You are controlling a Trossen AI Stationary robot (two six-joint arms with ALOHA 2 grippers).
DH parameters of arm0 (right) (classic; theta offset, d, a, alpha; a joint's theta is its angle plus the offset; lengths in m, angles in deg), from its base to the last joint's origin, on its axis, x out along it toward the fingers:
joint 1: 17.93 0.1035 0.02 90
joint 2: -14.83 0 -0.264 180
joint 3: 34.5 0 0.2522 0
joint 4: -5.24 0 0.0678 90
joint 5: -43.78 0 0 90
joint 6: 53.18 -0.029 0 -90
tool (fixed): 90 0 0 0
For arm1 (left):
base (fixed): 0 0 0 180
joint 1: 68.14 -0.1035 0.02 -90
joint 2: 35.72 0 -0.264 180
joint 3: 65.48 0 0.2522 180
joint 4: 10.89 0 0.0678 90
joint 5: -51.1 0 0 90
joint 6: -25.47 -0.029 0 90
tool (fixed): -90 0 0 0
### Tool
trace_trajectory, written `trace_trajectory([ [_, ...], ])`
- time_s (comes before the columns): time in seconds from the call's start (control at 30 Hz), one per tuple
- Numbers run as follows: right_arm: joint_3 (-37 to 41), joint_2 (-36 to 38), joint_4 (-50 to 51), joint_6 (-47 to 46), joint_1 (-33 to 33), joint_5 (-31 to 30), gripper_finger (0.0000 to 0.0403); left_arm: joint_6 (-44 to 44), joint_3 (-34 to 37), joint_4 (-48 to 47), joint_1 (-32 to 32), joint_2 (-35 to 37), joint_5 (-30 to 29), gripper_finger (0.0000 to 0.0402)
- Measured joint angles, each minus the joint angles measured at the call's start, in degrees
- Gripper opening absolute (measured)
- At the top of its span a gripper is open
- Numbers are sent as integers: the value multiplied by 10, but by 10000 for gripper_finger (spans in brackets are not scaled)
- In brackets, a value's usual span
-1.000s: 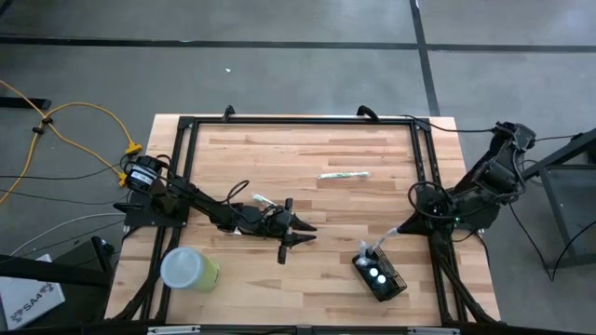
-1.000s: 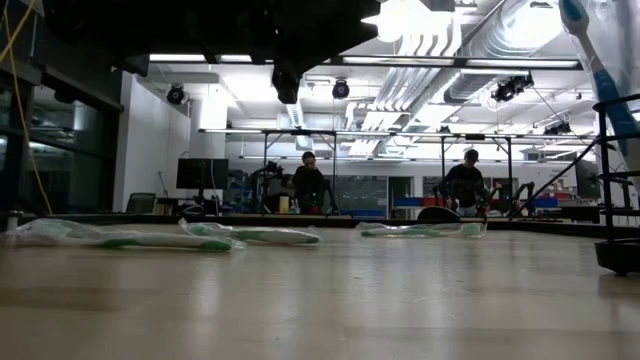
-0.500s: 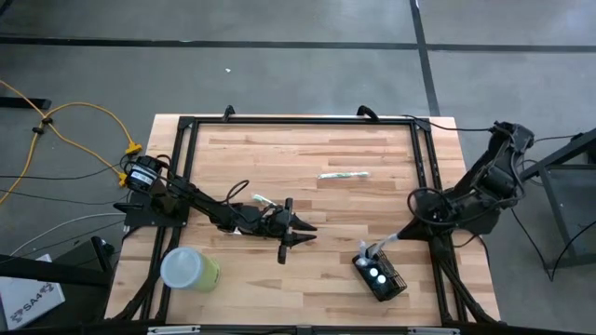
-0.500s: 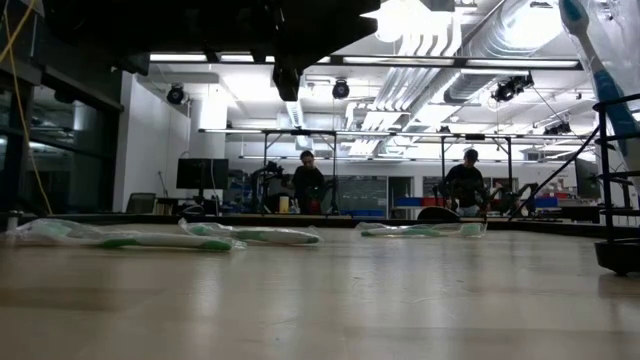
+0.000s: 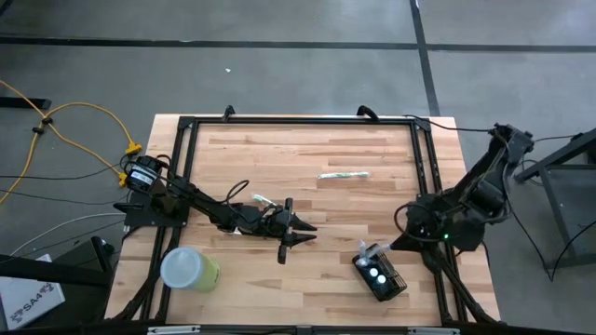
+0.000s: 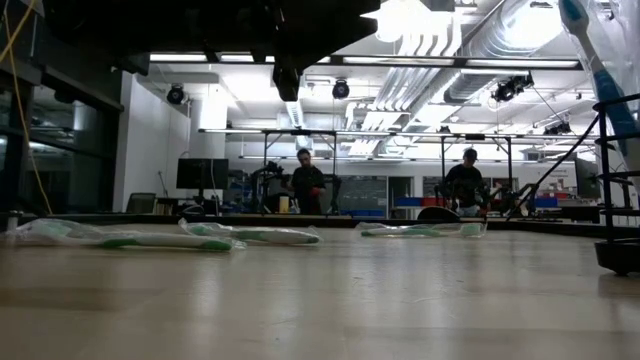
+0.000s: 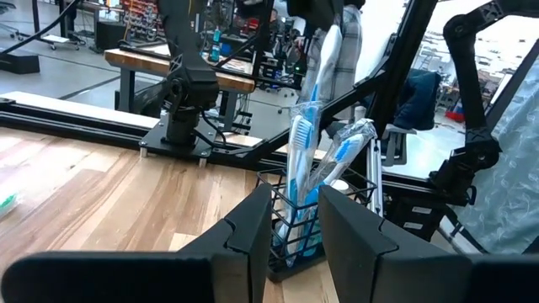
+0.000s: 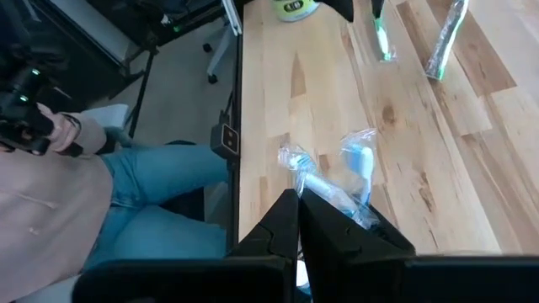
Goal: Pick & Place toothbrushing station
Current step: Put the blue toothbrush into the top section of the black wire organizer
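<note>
Three wrapped toothbrushes [image 6: 250, 235] lying across the wooden table [image 6: 320, 300], two people [image 6: 308, 183] standing far behind

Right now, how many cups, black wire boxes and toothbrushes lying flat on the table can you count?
Lime-green cup: 1
Black wire holder: 1
Wrapped toothbrushes lying flat: 3
Total: 5

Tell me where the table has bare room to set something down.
Bare wood lies between the wrapped toothbrush and the far frame rail, and between the green cup and the mesh holder. It is crowded around the left pincer.
</note>
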State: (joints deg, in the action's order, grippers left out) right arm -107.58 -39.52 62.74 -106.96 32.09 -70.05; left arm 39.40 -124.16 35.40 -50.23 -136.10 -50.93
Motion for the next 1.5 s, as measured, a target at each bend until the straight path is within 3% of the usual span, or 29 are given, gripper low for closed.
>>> trace_trajectory([
  [0.27,0,-59,-53,0,-11,5,3,0,0,0,0,0,0,97],
  [0.57,0,-127,-94,18,-63,74,3,0,0,0,0,0,0,97],
  [1.5,0,-131,-102,24,-87,80,3,-3,0,0,8,0,12,97],
])
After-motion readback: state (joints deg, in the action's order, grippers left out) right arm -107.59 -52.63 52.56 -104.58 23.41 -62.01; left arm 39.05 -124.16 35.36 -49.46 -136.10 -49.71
